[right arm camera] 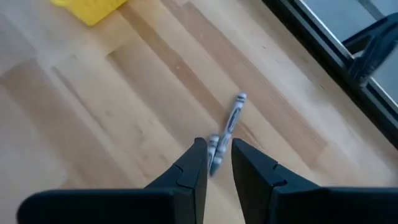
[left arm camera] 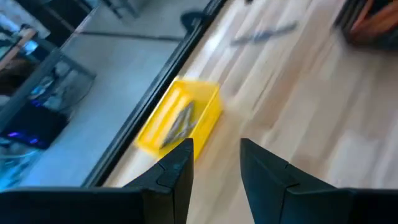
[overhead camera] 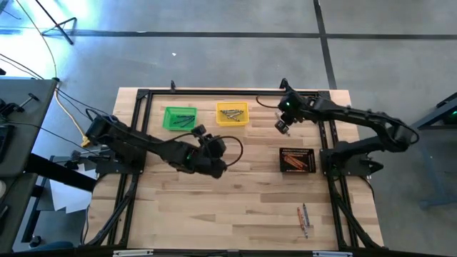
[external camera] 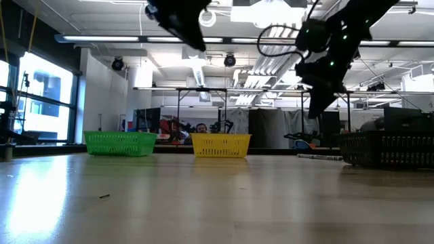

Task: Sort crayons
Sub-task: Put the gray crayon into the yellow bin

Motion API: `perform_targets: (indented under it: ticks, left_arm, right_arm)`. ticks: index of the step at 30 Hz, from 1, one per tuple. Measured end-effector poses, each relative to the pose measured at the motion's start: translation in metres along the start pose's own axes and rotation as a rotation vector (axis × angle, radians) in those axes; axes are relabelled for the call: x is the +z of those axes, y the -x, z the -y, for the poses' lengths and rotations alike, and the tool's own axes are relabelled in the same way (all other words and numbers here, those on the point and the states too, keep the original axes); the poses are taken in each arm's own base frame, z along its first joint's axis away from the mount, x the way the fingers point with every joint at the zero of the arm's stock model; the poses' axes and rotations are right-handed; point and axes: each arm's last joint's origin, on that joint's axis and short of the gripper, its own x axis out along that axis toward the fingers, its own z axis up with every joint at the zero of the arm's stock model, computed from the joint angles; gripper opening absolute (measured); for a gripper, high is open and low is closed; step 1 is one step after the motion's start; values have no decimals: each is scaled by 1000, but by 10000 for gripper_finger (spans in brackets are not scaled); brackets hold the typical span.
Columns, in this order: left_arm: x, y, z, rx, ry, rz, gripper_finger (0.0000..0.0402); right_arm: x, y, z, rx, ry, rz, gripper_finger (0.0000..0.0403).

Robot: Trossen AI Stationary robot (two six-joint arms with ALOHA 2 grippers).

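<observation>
The table carries the black bin of orange crayons. Beside it the right gripper hovers empty over two grey crayons, seen only from its wrist. The left gripper gapes empty past the yellow bin.

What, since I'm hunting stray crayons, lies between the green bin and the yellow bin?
Nothing: in the high view, the stretch of table between the green bin and the yellow bin is bare wood.
</observation>
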Motion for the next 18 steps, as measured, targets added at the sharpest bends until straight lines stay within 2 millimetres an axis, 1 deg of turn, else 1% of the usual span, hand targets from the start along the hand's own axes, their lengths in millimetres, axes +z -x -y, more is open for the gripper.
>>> perform_targets:
  ticks: [6,9,11,15,18]
  left_arm:
    - [-12,-19,-22,62,-85,-164,115]
    - [-16,-30,-36,114,-65,-227,115]
    - [-17,-37,-43,140,-42,-257,115]
    - [-17,-43,-49,142,-17,-283,115]
    - [-17,-44,-49,143,-12,-281,115]
  right_arm:
    - [9,-30,14,-26,-13,-11,68]
    - [11,-43,20,-34,18,-23,68]
    - [9,-51,23,-22,9,-60,68]
    - [5,-63,28,2,-7,-120,68]
    - [4,-67,30,3,-2,-136,69]
